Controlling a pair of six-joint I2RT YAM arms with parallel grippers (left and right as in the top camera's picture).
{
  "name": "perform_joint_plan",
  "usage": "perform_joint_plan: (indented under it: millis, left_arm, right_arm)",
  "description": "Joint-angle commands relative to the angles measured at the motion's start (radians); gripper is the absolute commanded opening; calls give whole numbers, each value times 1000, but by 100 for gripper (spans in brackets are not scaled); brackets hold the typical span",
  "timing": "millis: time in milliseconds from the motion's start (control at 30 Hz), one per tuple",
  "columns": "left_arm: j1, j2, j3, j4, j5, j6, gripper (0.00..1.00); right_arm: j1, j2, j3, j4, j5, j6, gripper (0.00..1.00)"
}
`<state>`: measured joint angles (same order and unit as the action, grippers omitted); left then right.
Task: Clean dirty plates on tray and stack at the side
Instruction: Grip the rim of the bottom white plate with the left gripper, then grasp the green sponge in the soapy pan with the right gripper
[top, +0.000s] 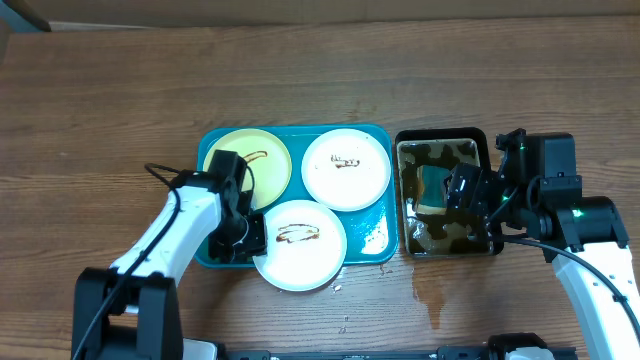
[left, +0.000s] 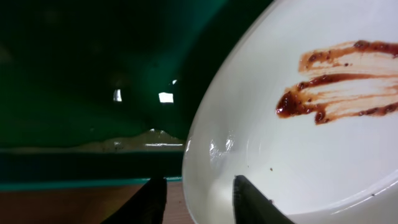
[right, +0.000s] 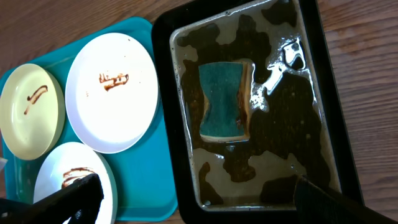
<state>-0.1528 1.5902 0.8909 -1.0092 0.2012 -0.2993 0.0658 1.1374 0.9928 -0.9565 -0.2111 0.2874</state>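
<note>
Step in hand, by judgement: pick-up of the first dirty plate; nothing is cleaned or stacked at the side yet. Tray (top: 372, 240): teal, mid-counter (top: 100, 100), carrying all three plates. Near plate (top: 312, 260): white, streaked with sauce (left: 336, 81), at the tray's near edge and overhanging its rim on the near side. Far-left plate (top: 270, 172): yellow-green, one sauce mark. Far-right plate (top: 346, 182): white, small sauce mark. Left arm (top: 175, 225): reaches from the near left over the tray's near-left corner, wrist low. Left jaws: apart, one finger (left: 152, 199) outside the near plate's left rim, the other on its face side, straddling the rim but not seen to pinch it. Right arm (top: 590, 225): bent in from the right, wrist above the pan (top: 442, 134), which sits just right of the tray. Right jaws: wide apart, empty, over the sponge (right: 225, 102), which lies in murky water (right: 280, 143) mid-pan. Next move, by judgement: the left jaws must close firmly on the thin rim and lift without letting the plate slip off the tray edge, and the right must drop onto the sponge. Wet patch (top: 432, 292): on the counter, near side of the pan.
</note>
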Motion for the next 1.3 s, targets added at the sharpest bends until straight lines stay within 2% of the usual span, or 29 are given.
perform_joint_plan:
  millis: [0,100,233,300,533,567,667,800,1000,1267]
  left_arm:
    - [-19,43,22,5,12,11,33]
    - [-23,66,22,5,12,11,26]
    - [-23,77,22,10,-2,11,25]
    - [-23,77,22,16,-1,11,17]
    - [-23,77,22,23,-1,10,11]
    - [-23,77,22,24,-2,7,10]
    - [-23,77,22,25,-1,7,7]
    - [-23,77,22,24,-1,7,7]
    - [-23,77,22,32,2,7,6]
    - [-23,77,22,44,2,7,5]
  right_arm:
    - [-4,-3,29,9,-7,-3,100]
    - [-4,-3,29,8,-7,-3,100]
    - [-4,-3,29,8,-7,-3,100]
    - [-4,-3,29,8,-7,-3,100]
    - [-4,-3,29,8,-7,-3,100]
    - [-4,-3,29,8,-7,-3,98]
    - [-3,-3,31,9,-7,-7,83]
    - [-3,0,60,11,3,-20,73]
    - [20,71,166,3,47,-35,50]
    - [77,275,212,28,140,-32,48]
